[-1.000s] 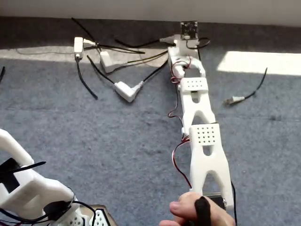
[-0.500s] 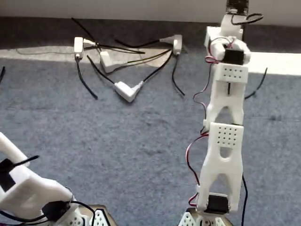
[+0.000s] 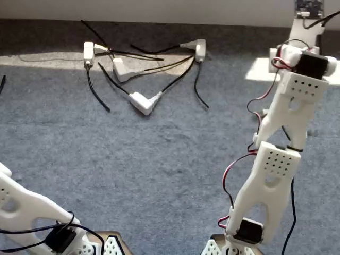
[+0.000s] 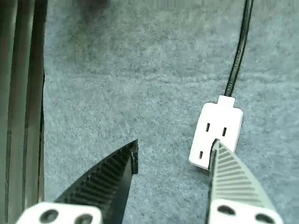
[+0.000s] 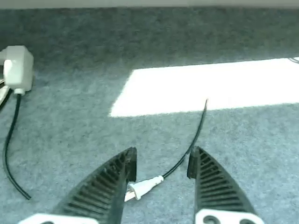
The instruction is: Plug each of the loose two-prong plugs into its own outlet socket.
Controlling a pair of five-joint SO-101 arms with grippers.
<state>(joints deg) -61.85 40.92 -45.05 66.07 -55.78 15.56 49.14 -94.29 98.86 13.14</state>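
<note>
As the right arm (image 3: 276, 159) stretched forward, its pincer (image 5: 162, 156) gaped over a plug (image 5: 142, 187); the left pincer (image 4: 175, 144) hung open over a socket (image 4: 217, 130).

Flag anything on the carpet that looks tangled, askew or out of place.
The black cords cross one another in a tangle among the white outlet blocks at the far side of the carpet. One loose plug lies apart from them, unplugged, below the open right end effector. Nothing looks damaged.
</note>
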